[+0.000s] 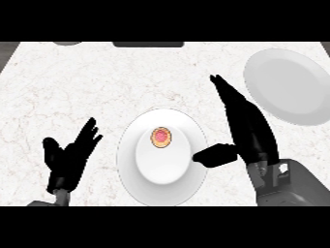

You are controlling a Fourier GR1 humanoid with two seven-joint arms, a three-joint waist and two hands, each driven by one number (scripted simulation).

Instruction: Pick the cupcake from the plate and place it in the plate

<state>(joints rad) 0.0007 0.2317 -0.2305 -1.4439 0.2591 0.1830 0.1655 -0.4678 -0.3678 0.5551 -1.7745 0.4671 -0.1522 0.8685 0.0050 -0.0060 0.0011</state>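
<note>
Pick not started: cupcake (161, 137) on near plate (160, 172), right hand (249, 130) beside it, fingers straight, holding nothing; left hand (67, 162) open too; transfer to far plate (290, 87) pending.

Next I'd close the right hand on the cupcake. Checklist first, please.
1. Cupcake upright on near plate: ok.
2. Right hand open, fingers straight: ok.
3. Right hand around the cupcake: not ok; it is beside the plate, thumb at the rim.
4. Far plate free to receive it: ok.
5. Left hand open, apart from the near plate: ok.
6. Right hand's height over the counter: cannot tell.
</note>
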